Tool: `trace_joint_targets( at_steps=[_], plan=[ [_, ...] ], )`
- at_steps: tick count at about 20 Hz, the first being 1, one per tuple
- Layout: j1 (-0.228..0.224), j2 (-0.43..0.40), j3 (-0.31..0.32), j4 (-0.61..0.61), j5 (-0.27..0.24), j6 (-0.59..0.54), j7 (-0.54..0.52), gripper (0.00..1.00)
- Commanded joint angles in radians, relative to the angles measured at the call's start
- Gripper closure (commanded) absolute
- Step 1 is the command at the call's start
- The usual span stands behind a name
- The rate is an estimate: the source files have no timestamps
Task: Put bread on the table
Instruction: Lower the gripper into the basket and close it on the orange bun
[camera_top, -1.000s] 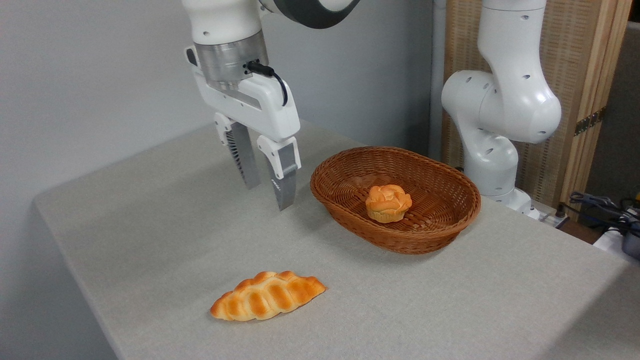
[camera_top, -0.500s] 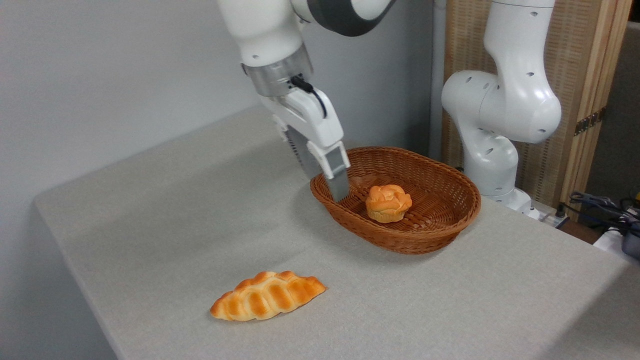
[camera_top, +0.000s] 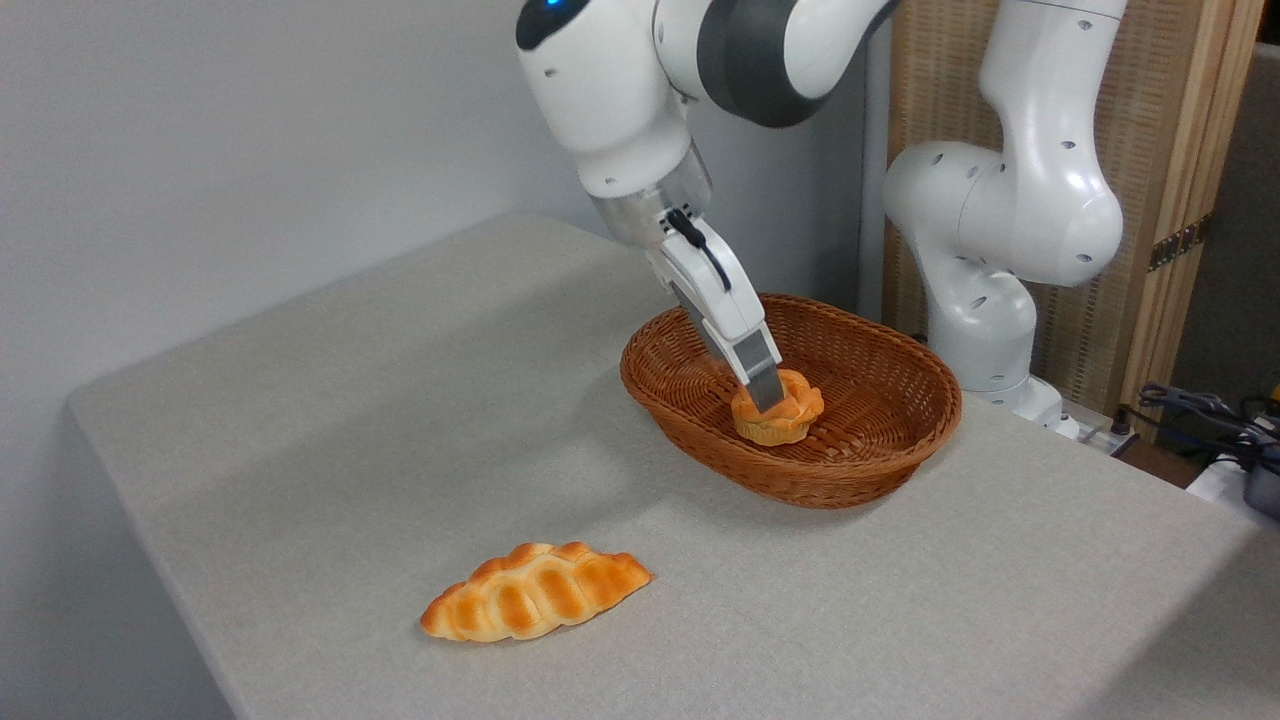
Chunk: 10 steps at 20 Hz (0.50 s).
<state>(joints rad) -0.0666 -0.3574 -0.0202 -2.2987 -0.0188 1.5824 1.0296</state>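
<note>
The bread (camera_top: 802, 408), a small round golden bun with a knotted top, sits in the brown wicker basket (camera_top: 860, 472) at the back right of the table (camera_top: 350, 420). My gripper (camera_top: 772, 402) reaches down at a slant into the basket and is right at the bun. Its near finger (camera_top: 762, 380) overlaps the bun's top left. The far finger is hidden behind it, so the jaws appear to straddle the bun. The bun rests on the basket floor, undeformed.
A longer braided golden loaf (camera_top: 535, 592) lies on the cloth near the front edge. The arm's white base (camera_top: 1000, 260) stands behind the basket on the right. Cables (camera_top: 1215, 415) lie past the table's right edge.
The gripper has swung right from over the cloth, crossed the basket's left rim and dropped onto the bun. Bun, basket and loaf have not moved.
</note>
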Motion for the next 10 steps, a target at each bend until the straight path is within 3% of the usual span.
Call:
trace_joint_targets(
  at_steps=[1, 10],
  plan=[
    [0.001, -0.014, 0.005, -0.039, 0.016, -0.001, 0.102, 0.0],
    [-0.024, 0.017, 0.003, -0.068, 0.013, 0.024, 0.129, 0.0]
  ],
)
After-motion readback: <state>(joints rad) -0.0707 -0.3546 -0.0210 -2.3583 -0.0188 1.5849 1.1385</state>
